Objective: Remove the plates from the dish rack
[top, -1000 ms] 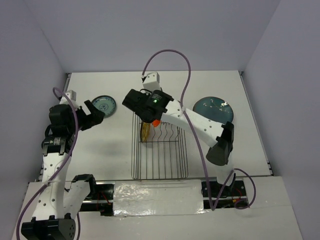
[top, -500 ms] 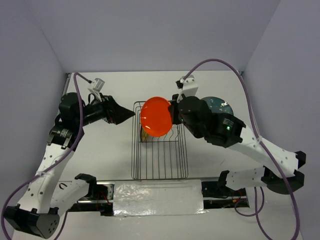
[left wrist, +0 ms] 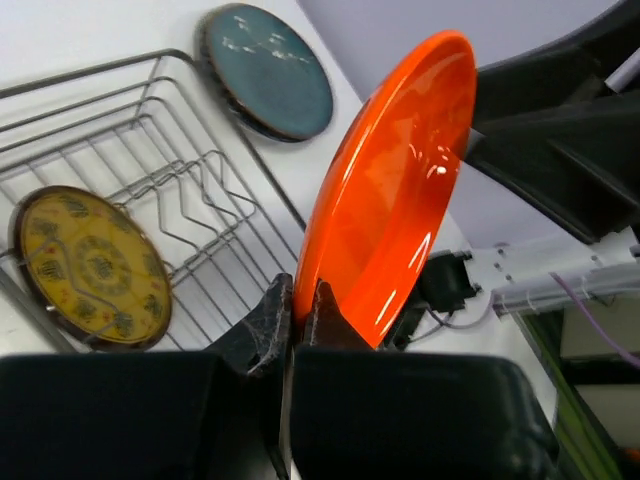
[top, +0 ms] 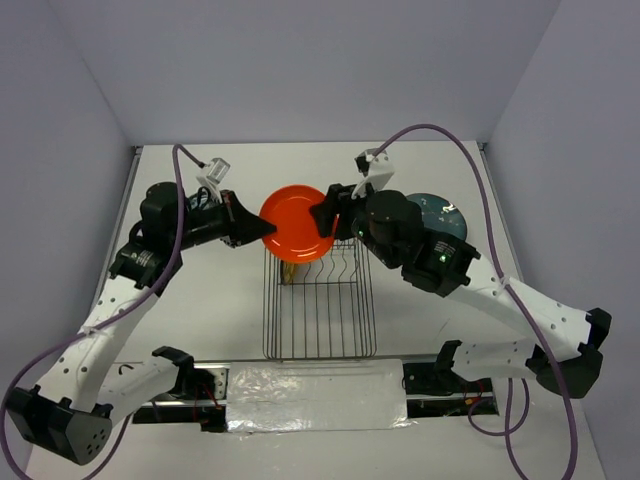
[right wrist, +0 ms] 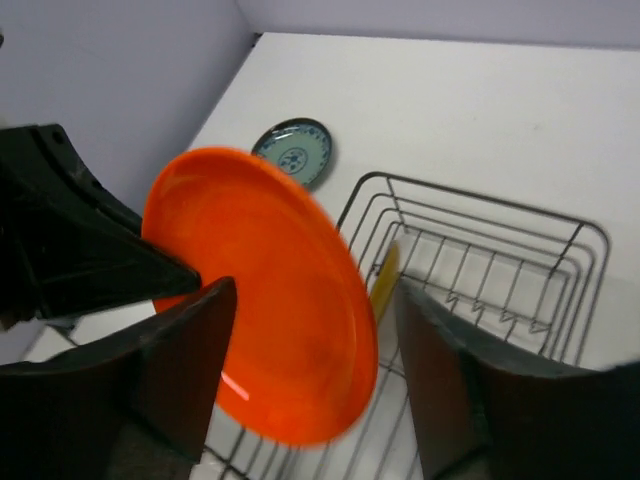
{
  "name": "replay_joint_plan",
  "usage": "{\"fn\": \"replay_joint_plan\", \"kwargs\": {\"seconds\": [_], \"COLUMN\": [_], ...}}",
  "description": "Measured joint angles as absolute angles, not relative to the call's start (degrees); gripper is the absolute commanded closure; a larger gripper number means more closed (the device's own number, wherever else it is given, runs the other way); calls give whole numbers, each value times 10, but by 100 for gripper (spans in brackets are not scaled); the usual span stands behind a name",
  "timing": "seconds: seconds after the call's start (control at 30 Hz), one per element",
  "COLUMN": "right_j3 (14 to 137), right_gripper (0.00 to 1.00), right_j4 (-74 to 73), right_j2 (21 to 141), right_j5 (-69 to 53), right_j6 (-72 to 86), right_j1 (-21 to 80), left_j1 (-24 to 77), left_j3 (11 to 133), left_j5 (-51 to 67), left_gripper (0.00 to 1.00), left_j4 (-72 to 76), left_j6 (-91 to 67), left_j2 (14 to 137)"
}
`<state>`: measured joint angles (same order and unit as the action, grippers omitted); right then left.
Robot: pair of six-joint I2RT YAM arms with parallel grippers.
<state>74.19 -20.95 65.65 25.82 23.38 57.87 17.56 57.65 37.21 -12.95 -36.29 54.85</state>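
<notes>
An orange-red plate [top: 298, 222] is held roughly face up above the far end of the dish rack [top: 318, 310]. My left gripper [top: 269, 229] is shut on its left rim; in the left wrist view the jaws [left wrist: 298, 300] pinch the plate's [left wrist: 390, 200] lower edge. My right gripper [top: 326, 218] stands open at the plate's right side, its fingers [right wrist: 190, 370] straddling the plate [right wrist: 260, 300] with a gap. A yellow plate [top: 290, 268] stands upright among the rack's tines [left wrist: 190, 215].
A dark teal plate [top: 432, 215] lies flat on the table right of the rack, partly behind my right arm. A pale blue patterned plate [right wrist: 295, 150] lies left of the rack, hidden under my left arm in the top view.
The right gripper lifted the orange plate out of the rack and has opened. The left arm swung in from the left and shut on the plate's rim.
</notes>
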Motion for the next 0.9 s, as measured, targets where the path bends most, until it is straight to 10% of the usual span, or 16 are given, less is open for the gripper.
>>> {"fn": "replay_joint_plan", "kwargs": {"seconds": [0.37,0.9], "right_j3": [608,552], "right_gripper": [19,19], "right_j4": [-240,-288], "right_j2": [542,419], "right_j5": [257,243], "right_j6": [325,314], "right_j1": [503,502], "left_j1": [-34,-136], "left_j3": [644,739], "left_j5": [77,62], "left_gripper": [100,90], "left_j4": [-269,-263], "left_j6": [-434,-485], "left_j2": [623,987]}}
